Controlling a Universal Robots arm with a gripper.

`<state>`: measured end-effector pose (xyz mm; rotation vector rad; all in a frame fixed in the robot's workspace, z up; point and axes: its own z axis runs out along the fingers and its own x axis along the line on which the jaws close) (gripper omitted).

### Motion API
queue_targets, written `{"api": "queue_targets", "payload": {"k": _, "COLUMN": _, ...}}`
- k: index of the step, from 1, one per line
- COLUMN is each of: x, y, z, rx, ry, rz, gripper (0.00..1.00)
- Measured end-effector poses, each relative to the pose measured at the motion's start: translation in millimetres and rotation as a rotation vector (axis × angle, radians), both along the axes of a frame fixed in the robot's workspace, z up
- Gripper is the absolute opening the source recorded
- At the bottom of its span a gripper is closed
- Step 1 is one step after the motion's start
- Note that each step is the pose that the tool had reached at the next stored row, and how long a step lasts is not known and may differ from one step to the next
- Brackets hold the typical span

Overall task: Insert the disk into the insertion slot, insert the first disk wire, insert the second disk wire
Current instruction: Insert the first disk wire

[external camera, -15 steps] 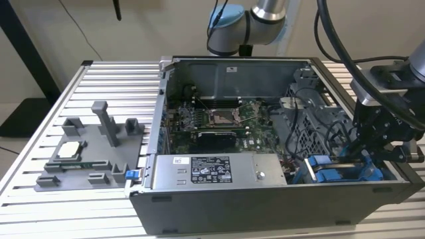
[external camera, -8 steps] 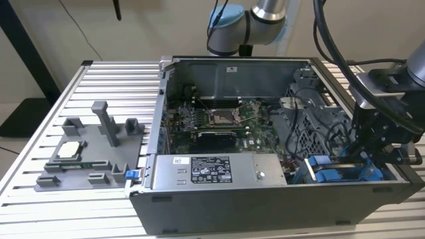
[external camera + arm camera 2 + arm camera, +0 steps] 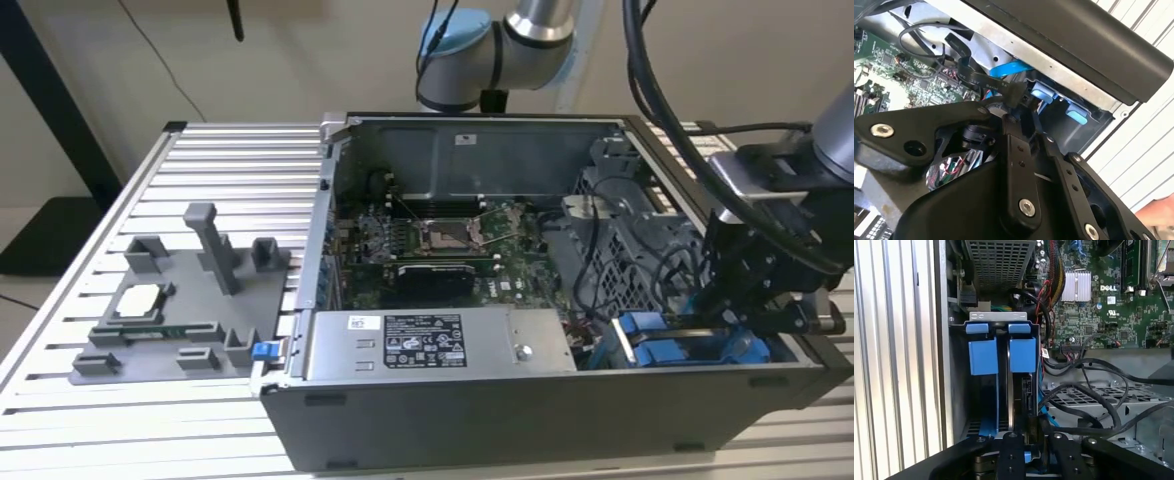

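The disk sits on edge inside the insertion slot (image 3: 956, 405) at the case's front corner, on the exterior view's right. Its blue carrier tabs (image 3: 983, 356) stick out of the bay and also show as blue carrier tabs (image 3: 674, 350) in the exterior view. My gripper (image 3: 747, 315) reaches down into that corner, right over the disk's end. In the second wrist view my gripper (image 3: 1016, 107) is closed around the black connector of a flat black disk wire (image 3: 966, 72). A blue wire (image 3: 1004, 69) runs beside it. In the first wrist view my fingers (image 3: 1010, 452) hang over the disk's edge.
The open computer case holds a green motherboard (image 3: 441, 240) and a grey power-supply box (image 3: 441, 342). Loose black cables (image 3: 1094, 390) lie over a perforated cage beside the bay. A grey fixture tray (image 3: 187, 300) with posts rests on the ribbed table (image 3: 227, 160) at the exterior view's left.
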<state>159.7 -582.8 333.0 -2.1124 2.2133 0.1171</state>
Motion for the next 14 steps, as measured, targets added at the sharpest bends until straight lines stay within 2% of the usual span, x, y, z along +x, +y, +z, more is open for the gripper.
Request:
{"api": "queue_targets", "payload": {"k": 3, "x": 0.0, "y": 0.0, "z": 14.4, "rx": -0.0022, "ry": 0.0020, "rz": 0.000, "gripper": 0.00}}
{"api": "queue_targets", "payload": {"k": 8, "x": 0.0, "y": 0.0, "z": 32.5, "rx": -0.0027, "ry": 0.0035, "rz": -0.001, "gripper": 0.00}}
{"api": "queue_targets", "payload": {"k": 11, "x": 0.0, "y": 0.0, "z": 41.6, "rx": -0.0030, "ry": 0.0036, "rz": -0.002, "gripper": 0.00}}
{"api": "queue_targets", "payload": {"k": 14, "x": -0.7, "y": 0.1, "z": 46.9, "rx": -0.0040, "ry": 0.0035, "rz": -0.002, "gripper": 0.00}}
